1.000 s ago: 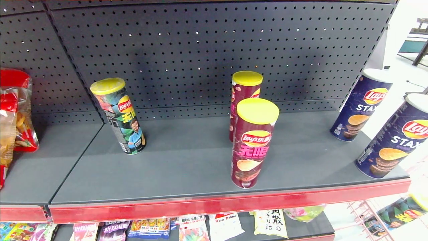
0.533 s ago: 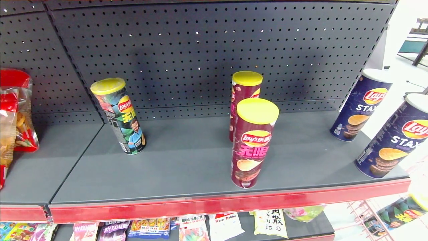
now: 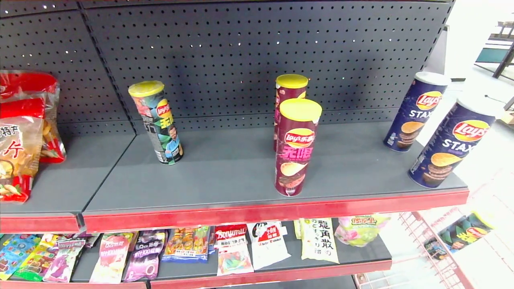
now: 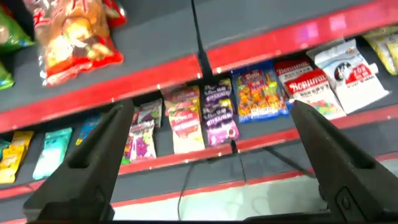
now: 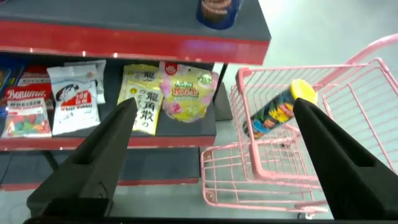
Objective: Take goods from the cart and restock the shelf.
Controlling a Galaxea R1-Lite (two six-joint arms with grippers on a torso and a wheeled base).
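Observation:
The grey shelf (image 3: 225, 176) with a red front lip holds a green chip can (image 3: 156, 122) at the left, two maroon cans (image 3: 297, 146) in the middle and two blue cans (image 3: 453, 140) at the right, all upright. Low at the right stands the pink wire cart (image 3: 425, 237) (image 5: 273, 168), with one green-and-black chip can (image 3: 459, 235) (image 5: 278, 111) lying inside. My right gripper (image 5: 212, 106) hangs open above the floor, near the cart and the lower shelf, holding nothing. My left gripper (image 4: 210, 109) is open and empty before the lower shelves.
Red snack bags (image 3: 24, 132) stand on the neighbouring shelf section at the left. The lower shelf (image 3: 225, 273) carries a row of flat snack packets (image 3: 231, 249). A perforated back panel (image 3: 241, 48) closes the shelf behind the cans.
The whole head picture has shifted: the camera moved, so more of the lower shelf and the cart shows. The cans on the shelf stand as before.

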